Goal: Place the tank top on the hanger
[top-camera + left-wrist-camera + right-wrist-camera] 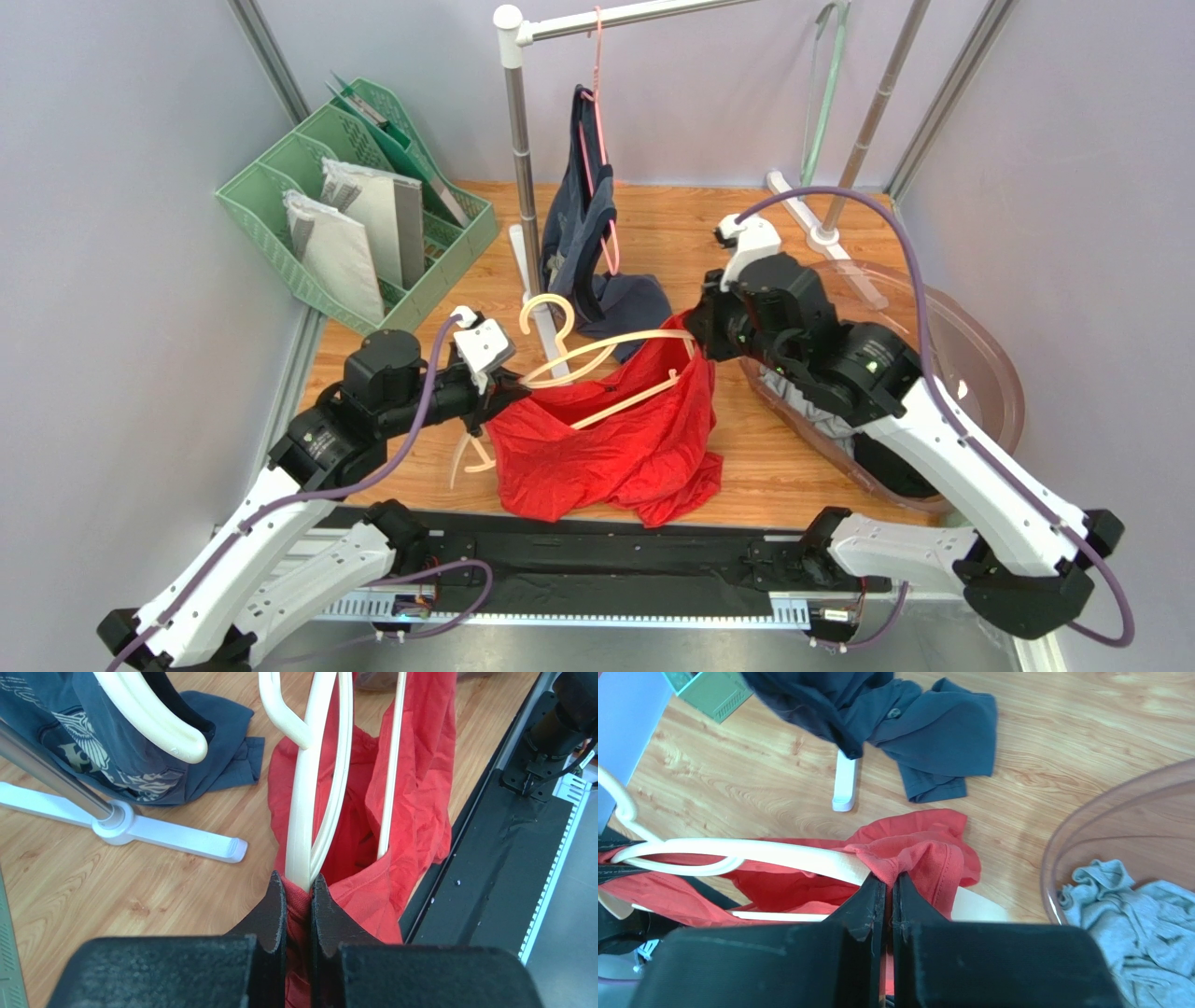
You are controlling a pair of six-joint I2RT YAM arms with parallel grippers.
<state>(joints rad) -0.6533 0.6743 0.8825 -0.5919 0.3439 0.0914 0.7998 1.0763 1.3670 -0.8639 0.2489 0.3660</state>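
Left claw (300,883) and right claw (889,880) both pinched closed

No legible text or labels.

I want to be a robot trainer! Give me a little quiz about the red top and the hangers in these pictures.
1. True or false: the left gripper and the right gripper are both shut on the red tank top.
2. Pick one: the navy top on the rail hangs from a thin hanger. What colour is it? A pink, B cream, C green.
3. Short answer: which cream thing is the tank top partly pulled over?

Key: 1 true. 2 A. 3 the cream hanger.
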